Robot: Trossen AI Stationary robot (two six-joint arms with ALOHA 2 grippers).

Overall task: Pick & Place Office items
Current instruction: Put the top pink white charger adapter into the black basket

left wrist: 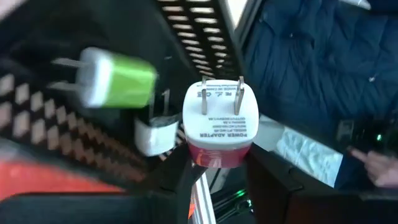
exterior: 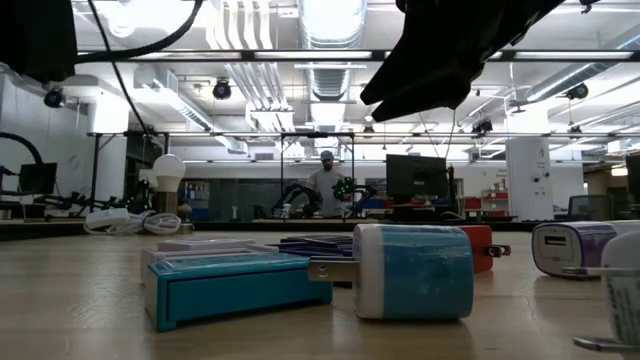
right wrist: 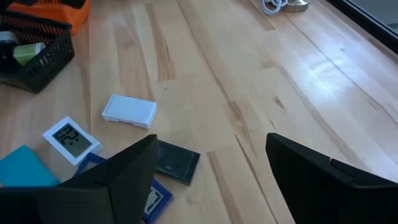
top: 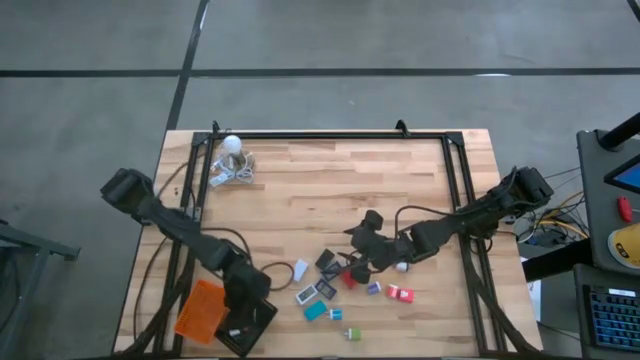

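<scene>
Small office items lie loose on the wooden table: a white box (right wrist: pixel 129 111), a little white clock (right wrist: pixel 71 138), a black piece (right wrist: pixel 177 162), a teal box (exterior: pixel 235 280), a teal adapter (exterior: pixel 410 270) and a red piece (top: pixel 400 293). My left gripper (top: pixel 243 312) is over the black tray (top: pixel 262 318), shut on a red and white power adapter (left wrist: pixel 219 118). A green adapter (left wrist: pixel 118 78) lies in that tray. My right gripper (right wrist: pixel 211 143) hangs open above the loose items (top: pixel 362 243), touching none. My left gripper pinches the adapter's red body (left wrist: pixel 217 155) between its two fingers (left wrist: pixel 180 180), one on each side. The white face and the two prongs point away from the gripper. The fingers slant down toward the tray, and the adapter is lifted clear above it.
An orange tray (top: pixel 200 310) sits beside the black one at the near left. A white bulb with a coiled cord (top: pixel 233 160) stands at the far left. A black frame (top: pixel 330 135) rims the table. Bare wood spans the far half.
</scene>
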